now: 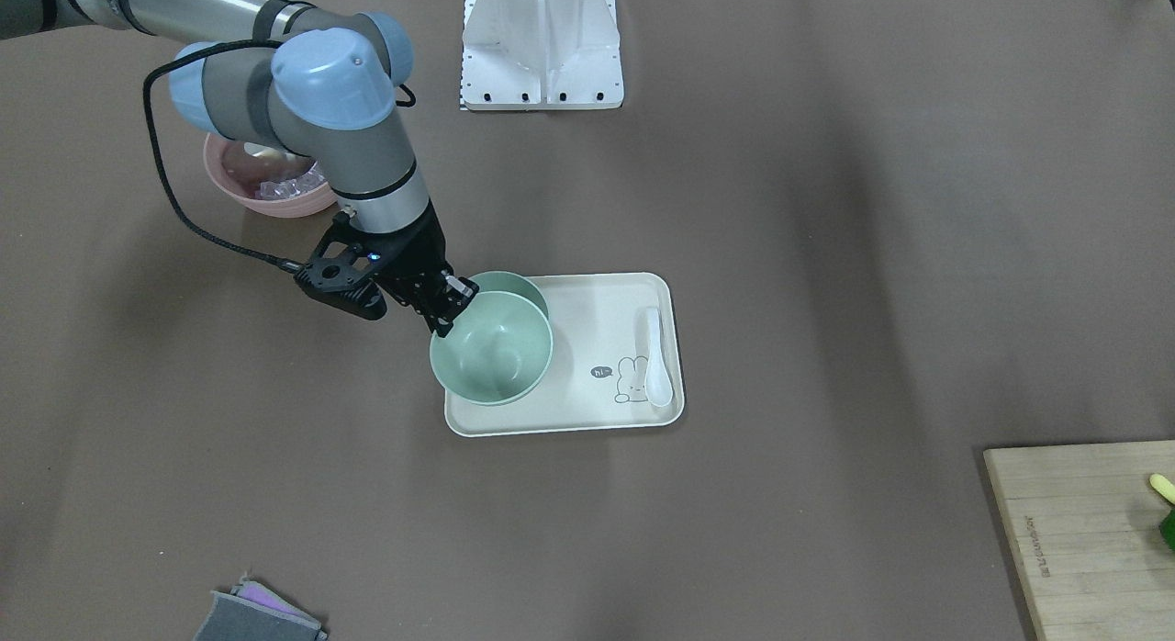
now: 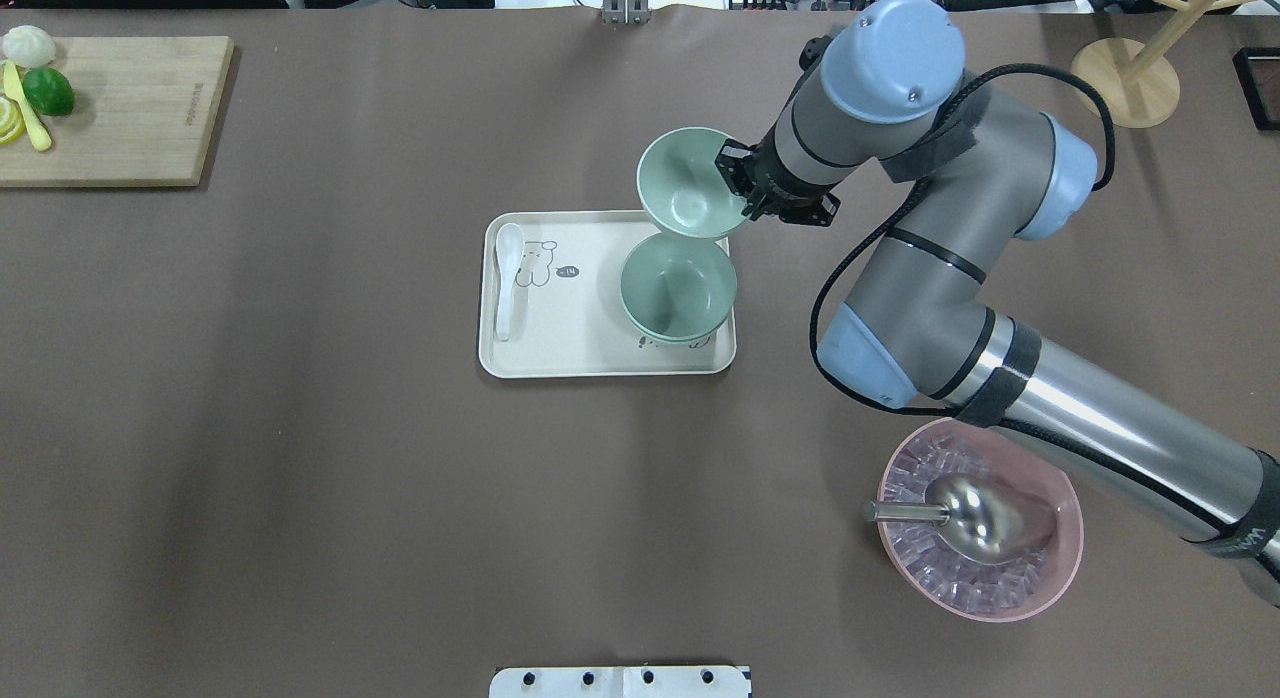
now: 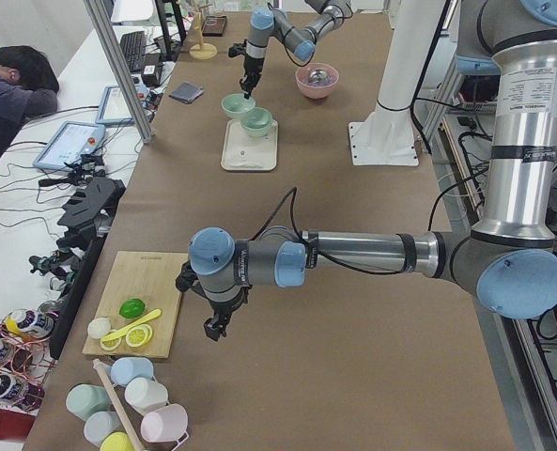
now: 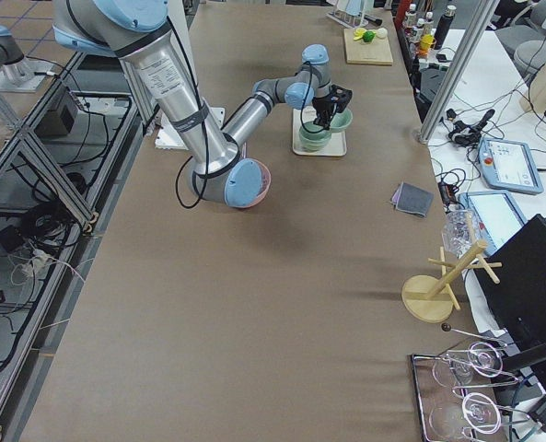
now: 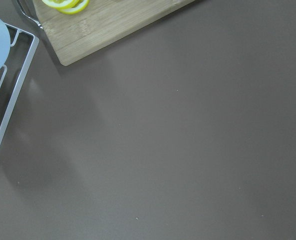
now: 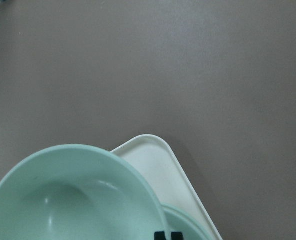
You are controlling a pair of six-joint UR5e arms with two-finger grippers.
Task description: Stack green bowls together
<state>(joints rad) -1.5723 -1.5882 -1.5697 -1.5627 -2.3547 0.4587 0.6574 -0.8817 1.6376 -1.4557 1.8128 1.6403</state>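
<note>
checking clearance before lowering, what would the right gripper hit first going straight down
Probably the stacked green bowls on the tray, touched first by the held bowl in the right gripper; how well they line up is unclear.

The raised bowl [image 2: 688,181], pale mint-green and smooth, hangs mouth up in the air, its rim pinched by the right end effector [image 2: 738,185]; just below sits the lower bowl [image 2: 678,288], same colour, upright on the cream tray [image 2: 590,328]; a second rim peeks out under it, seemingly another bowl nested there.
</note>
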